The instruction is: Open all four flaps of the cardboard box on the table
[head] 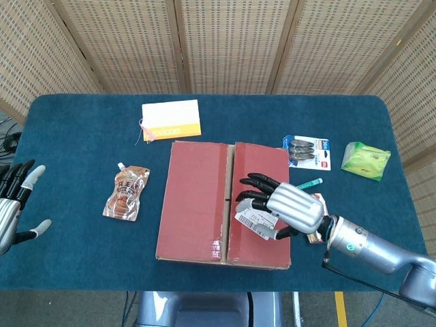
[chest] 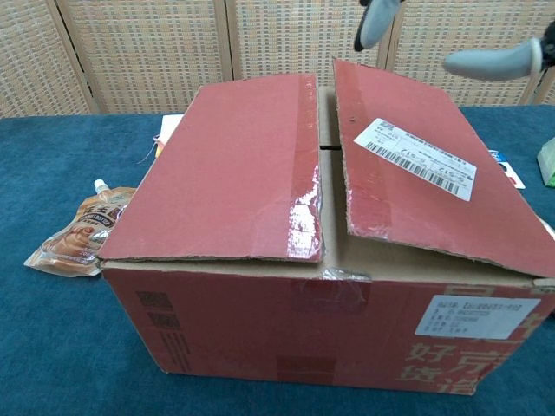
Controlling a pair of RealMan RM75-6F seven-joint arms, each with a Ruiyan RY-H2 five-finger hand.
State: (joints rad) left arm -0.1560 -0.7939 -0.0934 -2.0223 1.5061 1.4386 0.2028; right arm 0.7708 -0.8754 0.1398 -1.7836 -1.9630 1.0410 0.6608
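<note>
A reddish-brown cardboard box [head: 223, 201] sits upright near the middle of the blue table, toward its near edge. Its two long top flaps, the left flap [head: 193, 199] and the right flap [head: 262, 178], lie folded down and meet along a central seam, with a narrow gap between them. The right flap seems slightly raised and carries a white shipping label [chest: 414, 159]. Glossy tape strips run along the seam edges. The near side wall bears a white sticker [chest: 471, 315] and tan printing.

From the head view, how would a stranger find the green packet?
Start at the cardboard box in the middle of the blue table. Look to the table's right edge, past the blue card of pens. The green packet lies there alone, the only bright green thing.
</note>
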